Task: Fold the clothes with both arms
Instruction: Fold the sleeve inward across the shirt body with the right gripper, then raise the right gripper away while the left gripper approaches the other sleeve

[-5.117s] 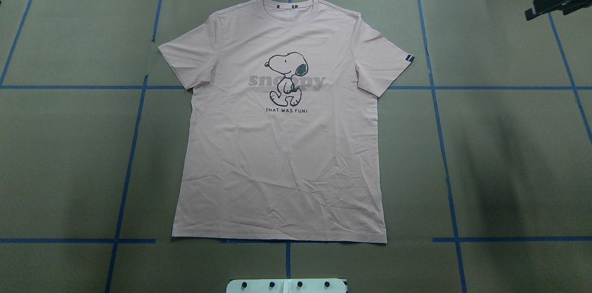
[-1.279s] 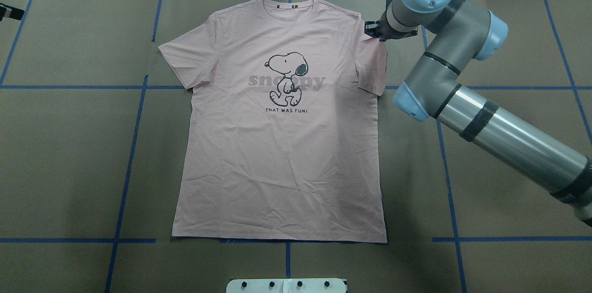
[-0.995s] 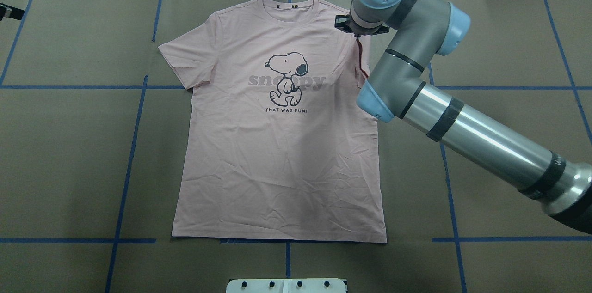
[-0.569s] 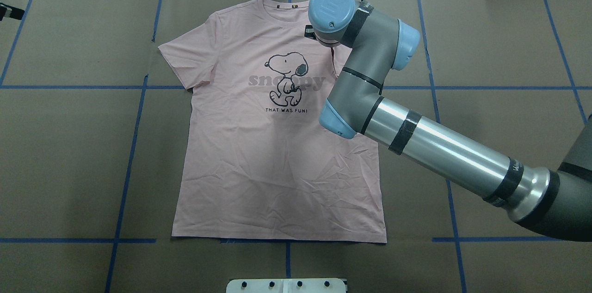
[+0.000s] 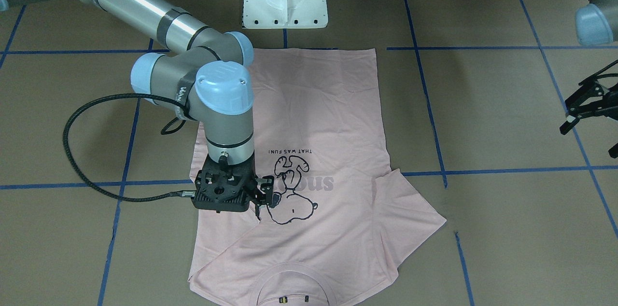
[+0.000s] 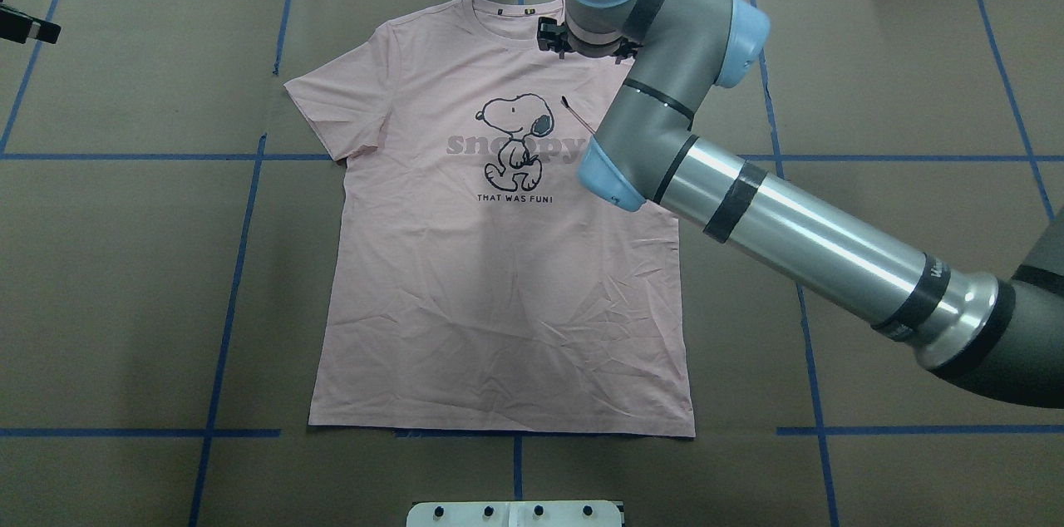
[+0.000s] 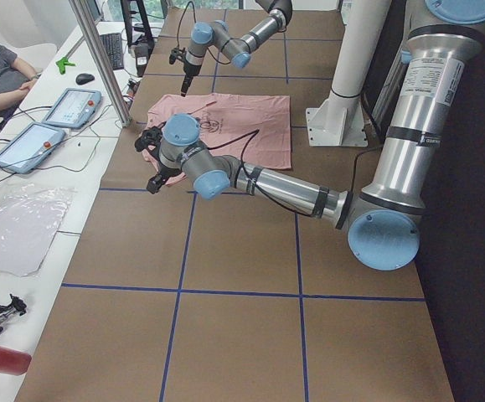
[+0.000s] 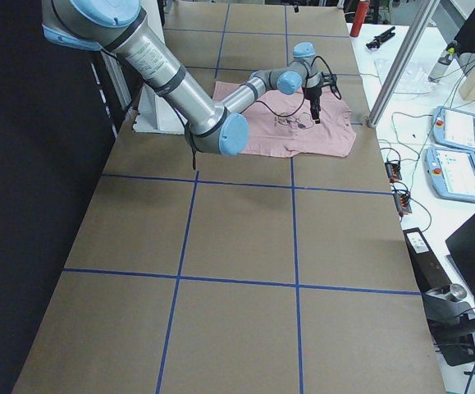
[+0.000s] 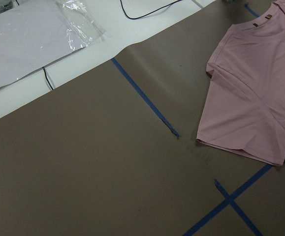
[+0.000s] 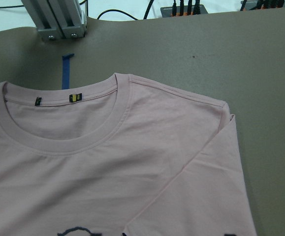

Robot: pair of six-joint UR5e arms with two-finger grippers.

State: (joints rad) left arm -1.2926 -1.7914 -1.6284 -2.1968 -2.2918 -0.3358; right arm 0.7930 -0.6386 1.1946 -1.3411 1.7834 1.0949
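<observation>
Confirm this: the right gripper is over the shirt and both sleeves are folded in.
Not both. The right gripper is over the shirt, but only the right sleeve is folded in; the left sleeve lies spread flat, as the overhead view shows.

A robotics lab: teach pendants (image 7: 73, 107) beside a brown table (image 6: 125, 286) gridded with blue tape (image 6: 125, 156)
</observation>
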